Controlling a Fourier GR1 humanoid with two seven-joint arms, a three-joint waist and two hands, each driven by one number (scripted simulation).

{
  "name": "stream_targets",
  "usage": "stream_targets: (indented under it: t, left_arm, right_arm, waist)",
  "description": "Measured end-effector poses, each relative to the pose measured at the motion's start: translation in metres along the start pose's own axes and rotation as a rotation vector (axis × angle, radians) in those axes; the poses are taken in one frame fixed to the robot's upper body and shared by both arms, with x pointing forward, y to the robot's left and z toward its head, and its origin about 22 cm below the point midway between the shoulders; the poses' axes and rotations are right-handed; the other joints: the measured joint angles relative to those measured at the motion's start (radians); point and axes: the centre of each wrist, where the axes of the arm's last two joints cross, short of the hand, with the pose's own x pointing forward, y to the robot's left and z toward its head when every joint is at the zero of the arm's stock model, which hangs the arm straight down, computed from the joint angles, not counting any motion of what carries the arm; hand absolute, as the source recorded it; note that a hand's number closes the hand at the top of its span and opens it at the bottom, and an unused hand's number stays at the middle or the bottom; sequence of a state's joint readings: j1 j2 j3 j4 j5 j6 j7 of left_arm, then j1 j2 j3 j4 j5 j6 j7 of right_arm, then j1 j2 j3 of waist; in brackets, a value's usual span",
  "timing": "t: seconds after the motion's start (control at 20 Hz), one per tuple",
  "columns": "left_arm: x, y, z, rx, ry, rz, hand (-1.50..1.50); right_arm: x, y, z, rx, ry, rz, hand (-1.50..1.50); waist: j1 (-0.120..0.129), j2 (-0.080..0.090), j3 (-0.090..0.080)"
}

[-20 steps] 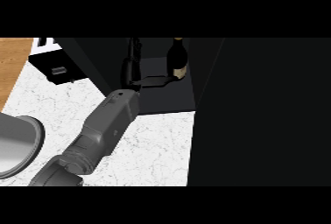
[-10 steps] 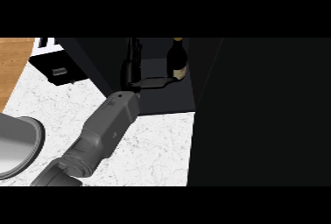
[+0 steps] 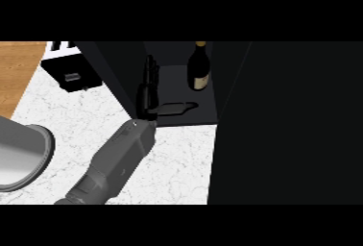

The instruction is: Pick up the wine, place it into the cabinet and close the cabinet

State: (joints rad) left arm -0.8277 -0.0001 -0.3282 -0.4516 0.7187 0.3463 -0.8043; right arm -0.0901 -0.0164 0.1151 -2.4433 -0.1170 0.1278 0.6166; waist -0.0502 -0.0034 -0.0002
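**Wine bottle seated in cabinet; hand at the opening**

The wine bottle (image 3: 199,67) stands upright inside the dark cabinet (image 3: 184,113), near its back, with nothing touching it. Judged by its look, it is glass: rigid, fairly heavy, smooth and breakable. Take hold around the wide body, not the slim neck.

The left hand (image 3: 147,93) sits at the cabinet mouth, apart from the bottle. Its fingers look extended and hold nothing. The right hand is not visible.

Compared with the earlier frame, the forearm (image 3: 117,161) has shifted slightly; the bottle is unmoved. The door (image 3: 284,125) remains open above the marble surface (image 3: 177,163).
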Motion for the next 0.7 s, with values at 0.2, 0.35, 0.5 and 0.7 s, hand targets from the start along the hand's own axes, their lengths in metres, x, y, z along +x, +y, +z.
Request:
stream_targets:
  t: [0.2,0.35,0.5,0.7]
  left_arm:
    - [0.001,-0.016,0.032,-0.011,0.006,0.006,-1.50]
    - [0.006,-0.030,0.057,-0.029,-0.003,0.008,-1.50]
    - [0.014,-0.041,0.083,-0.046,-0.016,0.021,-1.50]
    - [0.033,-0.053,0.108,-0.055,-0.019,0.057,-1.50]
  right_arm:
    - [0.000,-0.003,0.003,-0.017,0.008,0.011,-1.50]
    - [0.003,-0.002,0.002,-0.027,0.012,0.009,-1.50]
    - [0.002,-0.005,0.004,-0.041,0.013,0.023,-1.50]
    - [0.003,-0.003,0.004,-0.044,0.013,0.016,-1.50]
  waist:
    - [0.022,-0.002,0.000]
    - [0.037,-0.003,0.000]
    - [0.044,-0.003,0.000]
    - [0.049,-0.002,0.000]
